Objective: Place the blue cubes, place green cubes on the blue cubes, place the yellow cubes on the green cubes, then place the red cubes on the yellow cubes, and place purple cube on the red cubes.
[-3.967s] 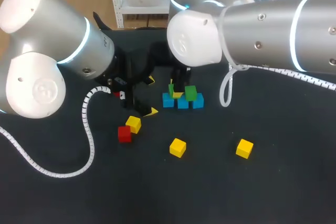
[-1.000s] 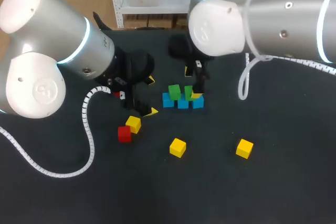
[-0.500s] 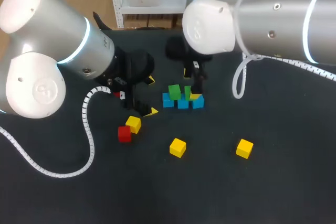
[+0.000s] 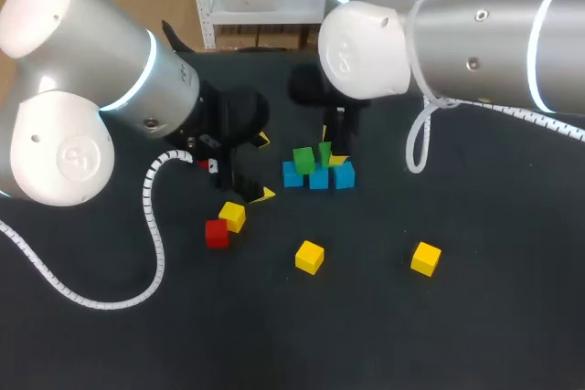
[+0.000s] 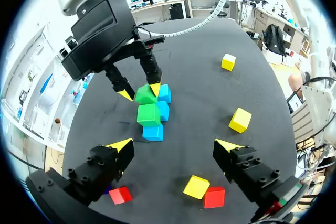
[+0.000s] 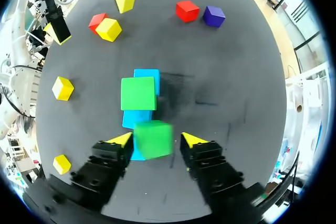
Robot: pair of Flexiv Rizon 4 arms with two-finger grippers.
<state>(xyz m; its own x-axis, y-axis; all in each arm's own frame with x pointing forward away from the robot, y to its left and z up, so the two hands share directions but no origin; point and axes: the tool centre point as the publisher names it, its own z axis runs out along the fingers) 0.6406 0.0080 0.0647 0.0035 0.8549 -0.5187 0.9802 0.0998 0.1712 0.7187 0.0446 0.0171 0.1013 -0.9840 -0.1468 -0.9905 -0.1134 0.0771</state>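
Since four seconds ago the right hand [image 6: 156, 140] has shifted a short way along the row of three plain solid blue cubes [image 4: 318, 178]. In the last half second it has pushed the second green cube [image 6: 153, 139], a plain solid one, back a little and tipped it. This cube is now between the yellow tips, at the end blue cube. There is still a gap at one side of it, and the cube is blurred in the right wrist view, so the pinch is not sure. The first green cube [image 4: 303, 160] rests on the blue row, across the join of two cubes and just beside the second one. The left hand [image 5: 173, 145] hangs spread and empty near the row, with one red cube [image 5: 213, 197] and one yellow cube [image 5: 197, 186] touching each other close under it.

I judge the green layer as half done. The danger is in the closing: the cube is tilted, so if the fingers push it further it may tip over an edge and roll off onto the dark worktop [image 4: 384, 317]. The finger nearest the first green cube has little room and could push it out of place.
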